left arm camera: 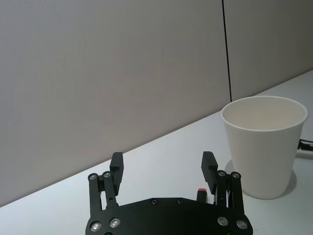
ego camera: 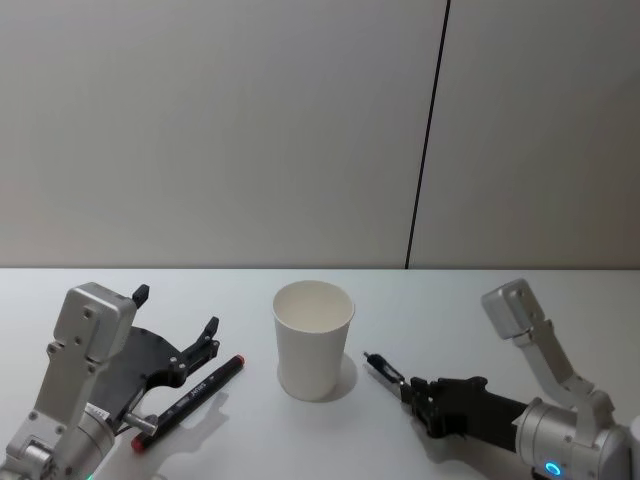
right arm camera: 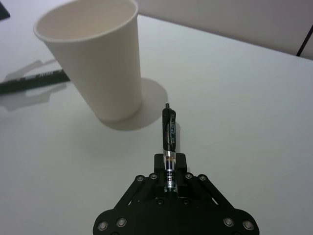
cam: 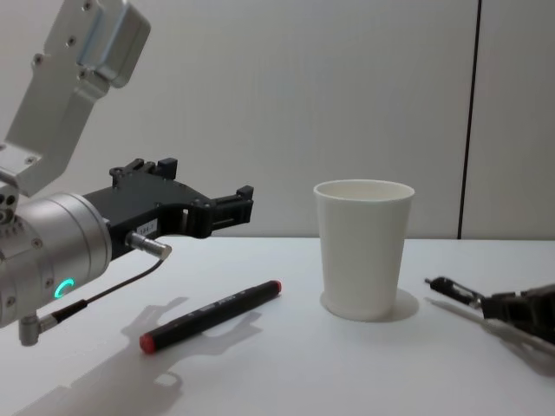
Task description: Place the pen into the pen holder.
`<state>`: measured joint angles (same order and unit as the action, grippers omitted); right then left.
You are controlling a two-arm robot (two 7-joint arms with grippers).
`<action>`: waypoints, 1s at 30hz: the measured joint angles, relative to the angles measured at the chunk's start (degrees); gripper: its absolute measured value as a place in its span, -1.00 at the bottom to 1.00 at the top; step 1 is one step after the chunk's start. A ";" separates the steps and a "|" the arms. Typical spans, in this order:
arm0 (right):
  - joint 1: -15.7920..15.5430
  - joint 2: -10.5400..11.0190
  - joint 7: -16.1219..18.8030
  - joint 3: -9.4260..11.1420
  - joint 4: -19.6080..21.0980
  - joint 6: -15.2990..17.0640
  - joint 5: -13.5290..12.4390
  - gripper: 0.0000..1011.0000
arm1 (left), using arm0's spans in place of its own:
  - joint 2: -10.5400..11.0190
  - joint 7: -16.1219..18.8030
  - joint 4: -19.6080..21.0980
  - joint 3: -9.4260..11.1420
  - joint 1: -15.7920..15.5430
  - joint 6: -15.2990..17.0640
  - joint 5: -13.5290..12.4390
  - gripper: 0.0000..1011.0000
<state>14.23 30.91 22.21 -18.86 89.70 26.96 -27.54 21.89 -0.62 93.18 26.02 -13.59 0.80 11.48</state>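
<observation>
From the head, the cup (ego camera: 313, 345) stood upright mid-table (ego camera: 470, 310). My right gripper (ego camera: 410, 388) sat low to its right, clamped on the pen (ego camera: 383, 371), whose tip pointed at the cup, just short of it. My left gripper (ego camera: 176, 310) hung spread wide on the left, above a marker (ego camera: 190, 400) lying flat.

My left wrist saw its fingers (left arm camera: 116, 164) apart, with the cup (left arm camera: 264, 147) beyond.

My right wrist saw the pen (right arm camera: 169, 132) pinched tight.

From the chest, the marker (cam: 212, 314) lay left of the cup (cam: 362, 251).

Pen (right arm camera: 169, 129) rear end w/in right pincer (right arm camera: 169, 164); marker (ego camera: 189, 400) txt too small, illegible.
</observation>
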 joint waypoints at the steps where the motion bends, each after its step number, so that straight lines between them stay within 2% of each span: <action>1: -0.04 -0.19 -0.21 0.23 -0.04 -0.20 -0.22 -0.74 | 0.00 0.00 0.00 0.00 0.00 0.00 0.00 0.98; 7: -0.42 -1.68 -1.18 1.97 -0.25 -1.88 -1.88 -0.74 | 0.00 0.00 0.00 0.00 0.00 0.00 0.00 0.98; 17: -0.79 -4.55 -1.76 5.51 -0.49 -6.43 -5.86 -0.73 | 0.00 0.00 0.00 0.00 0.00 0.00 0.00 0.98; 30: 0.14 -8.25 0.60 9.47 -0.43 -13.34 -11.70 -0.74 | 0.00 0.00 0.00 0.00 0.00 0.00 0.00 0.98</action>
<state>14.38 22.66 22.81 -9.39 89.27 13.62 -39.25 21.89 -0.63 93.18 26.02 -13.59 0.80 11.48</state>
